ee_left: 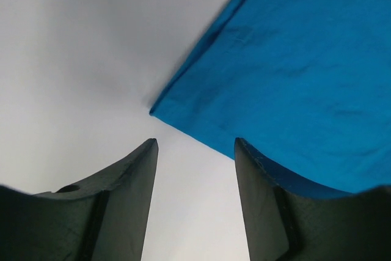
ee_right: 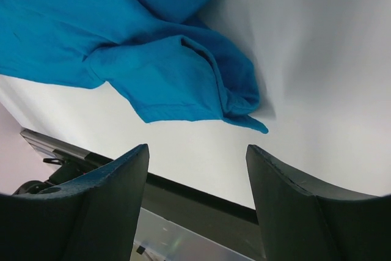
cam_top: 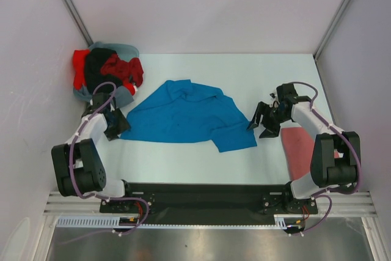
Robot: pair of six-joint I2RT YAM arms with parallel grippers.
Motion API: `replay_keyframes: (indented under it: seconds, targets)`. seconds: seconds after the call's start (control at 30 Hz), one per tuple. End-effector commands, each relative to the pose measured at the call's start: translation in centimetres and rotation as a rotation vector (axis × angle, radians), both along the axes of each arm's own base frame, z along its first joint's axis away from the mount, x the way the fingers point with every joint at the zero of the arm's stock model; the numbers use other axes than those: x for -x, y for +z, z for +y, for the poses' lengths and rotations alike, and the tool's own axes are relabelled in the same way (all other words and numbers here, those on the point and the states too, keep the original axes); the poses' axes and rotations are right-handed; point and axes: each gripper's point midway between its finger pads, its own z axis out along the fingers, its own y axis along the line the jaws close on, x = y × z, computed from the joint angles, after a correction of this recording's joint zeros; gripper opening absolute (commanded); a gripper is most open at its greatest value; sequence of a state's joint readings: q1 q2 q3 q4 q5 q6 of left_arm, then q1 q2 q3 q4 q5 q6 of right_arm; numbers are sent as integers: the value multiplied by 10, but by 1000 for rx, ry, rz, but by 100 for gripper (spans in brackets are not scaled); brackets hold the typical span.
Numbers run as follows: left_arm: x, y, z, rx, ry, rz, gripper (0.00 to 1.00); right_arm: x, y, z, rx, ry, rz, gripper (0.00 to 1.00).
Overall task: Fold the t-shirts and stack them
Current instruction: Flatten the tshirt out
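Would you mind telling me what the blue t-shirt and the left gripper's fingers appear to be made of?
The blue t-shirt looks like soft, matte cloth, likely cotton: it creases and has a stitched hem. The left gripper's fingers look like rigid matte black plastic, slightly grainy; the exact material is unclear.

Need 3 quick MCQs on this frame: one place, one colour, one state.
1. Where is the pile of unfolded shirts?
A. far-left corner
B. centre
C. near-right edge

2. What colour is the t-shirt spread out in the centre?
A. black
B. bright blue
C. grey

3. The left gripper and right gripper are:
A. both shut on cloth
B. one open, one shut
C. both open, holding nothing

Key:
1 A: the top view shows the pile in the far-left corner.
2 B: all three views show bright blue cloth.
3 C: each wrist view shows spread fingers with nothing gripped between them.
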State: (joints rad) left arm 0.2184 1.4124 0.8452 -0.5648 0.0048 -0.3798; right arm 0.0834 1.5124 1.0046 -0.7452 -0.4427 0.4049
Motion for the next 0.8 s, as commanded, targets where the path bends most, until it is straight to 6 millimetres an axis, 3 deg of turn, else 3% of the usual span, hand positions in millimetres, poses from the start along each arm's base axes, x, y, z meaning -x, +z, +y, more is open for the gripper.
replay_keyframes:
  seconds: [0.0,0.13,0.3,0.53,0.77]
  targets:
    - [-13,-5,12,-19,-2,-35,63,3,7,1,-9,24,-36,71]
    - [-11,-17,19,-44,10,-5,65,4,5,-1,-9,22,-37,71]
    - [-2,-26,21,-54,48,24,58,3,5,-3,-15,14,-34,71]
    - [7,-37,27,-81,88,74,56,1,1,-7,-20,14,-27,72]
    - [5,-52,27,-74,82,99,46,1,-2,-7,-25,23,-19,72]
